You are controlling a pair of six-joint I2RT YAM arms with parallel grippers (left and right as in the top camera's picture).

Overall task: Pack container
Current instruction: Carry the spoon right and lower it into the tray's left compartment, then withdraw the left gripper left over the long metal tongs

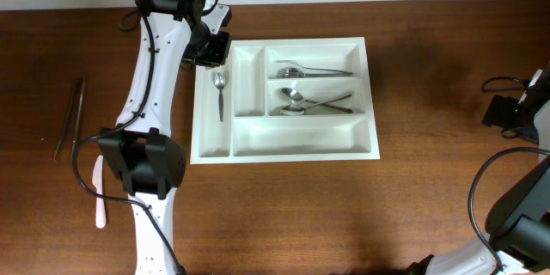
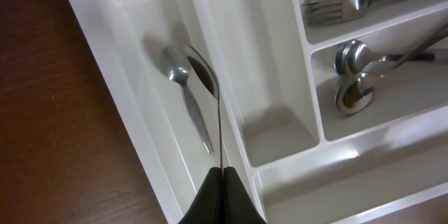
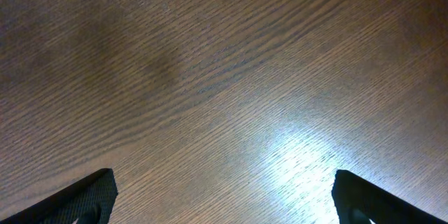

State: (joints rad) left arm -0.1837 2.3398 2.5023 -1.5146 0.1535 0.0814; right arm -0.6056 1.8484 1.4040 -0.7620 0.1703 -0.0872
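Observation:
The container (image 1: 284, 155) is a white cutlery tray in the middle of the table. A teaspoon (image 1: 220, 91) lies in its leftmost narrow compartment. Forks (image 1: 311, 72) fill the top long compartment and spoons (image 1: 314, 103) the middle one. My left gripper (image 1: 211, 48) hovers over the tray's far left corner. In the left wrist view it (image 2: 223, 170) is shut on a second spoon (image 2: 218, 122), seen nearly edge-on, its bowl hanging just above the lying teaspoon (image 2: 186, 92) and beside the compartment's dividing wall (image 2: 210, 21). My right gripper (image 3: 224, 185) is open over bare wood at the table's right edge.
Dark tongs (image 1: 70, 117) lie on the wood at the far left, and a pink-and-white utensil (image 1: 100, 194) lies nearer the front, beside the left arm's base. The tray's second narrow compartment (image 1: 251, 82) and front long compartment (image 1: 301, 137) hold nothing.

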